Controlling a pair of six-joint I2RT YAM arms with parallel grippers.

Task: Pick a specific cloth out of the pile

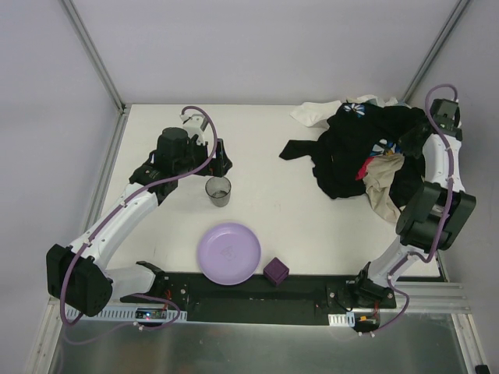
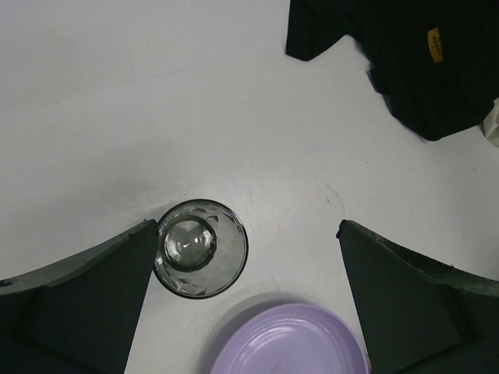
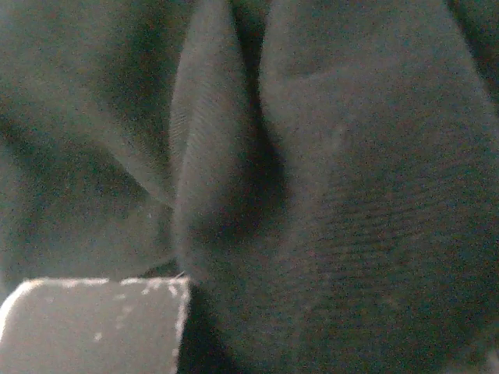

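The pile (image 1: 359,152) is a mound of mostly black clothes with red-pink, beige, white and blue bits at the back right. A black flap (image 1: 300,148) sticks out of its left side, and also shows in the left wrist view (image 2: 390,54) with a yellow tag. I cannot single out the small narrow black cloth. My right gripper (image 1: 407,146) is above the pile's right side. Its view is filled with folds of black fabric (image 3: 327,179), with one finger (image 3: 93,323) showing and the other hidden. My left gripper (image 1: 222,162) is open and empty above the table.
A grey cup (image 1: 218,191) stands upright beside my left gripper's left finger (image 2: 78,304) in the wrist view. A purple plate (image 1: 228,253) lies near the front edge, and a small purple cube (image 1: 275,271) sits to its right. Walls close off the back and both sides.
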